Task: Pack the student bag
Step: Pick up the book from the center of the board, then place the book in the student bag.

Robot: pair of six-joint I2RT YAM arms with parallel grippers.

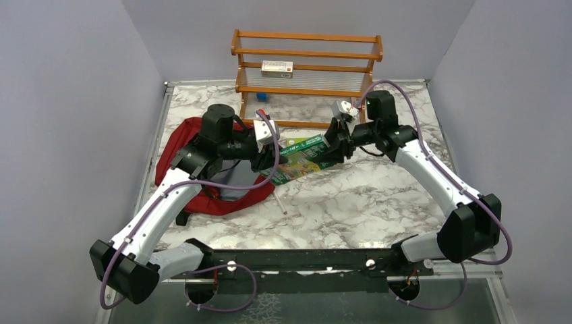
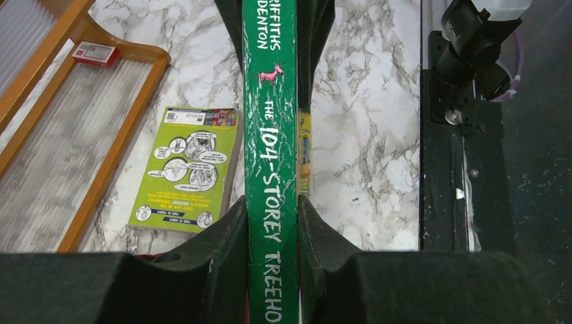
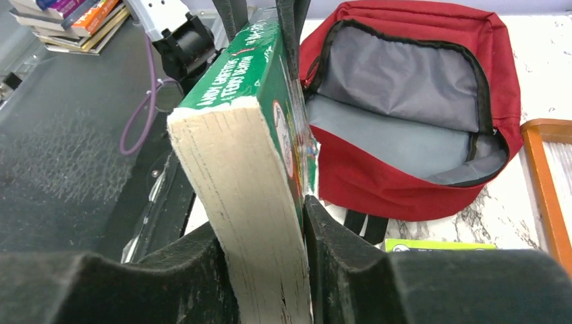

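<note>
On my overhead feed both arms reach in to the middle of the marble table (image 1: 364,202) and meet at the green book (image 1: 305,156), one at each end. The left gripper (image 2: 271,209) is clamped on it: through the left wrist camera I see the spine running straight up between the two black fingers, which press on the covers from either side. The right gripper (image 3: 266,216) is closing on the opposite end. Its camera shows the thick cream page edge filling the gap, with the fingers still closing on the covers, so I read it as not gripping yet. The book stands on edge between the two grippers and looks to be off the tabletop. The student bag (image 3: 418,192) lies on the table on the left arm's side, just beside the held book. Its main zip is wide open and the grey lining shows, with the mouth turned towards the book. A second, lime-green book (image 2: 185,169) lies flat on the marble under the held one, near the foot of the wooden rack (image 1: 307,54) at the back of the table. A small white box (image 1: 276,67) sits on the rack's upper shelf. A thin white stick (image 1: 280,202) lies on the table near the bag's front edge. A stack of books (image 3: 67,17) shows in the far corner of the right wrist view.
</note>
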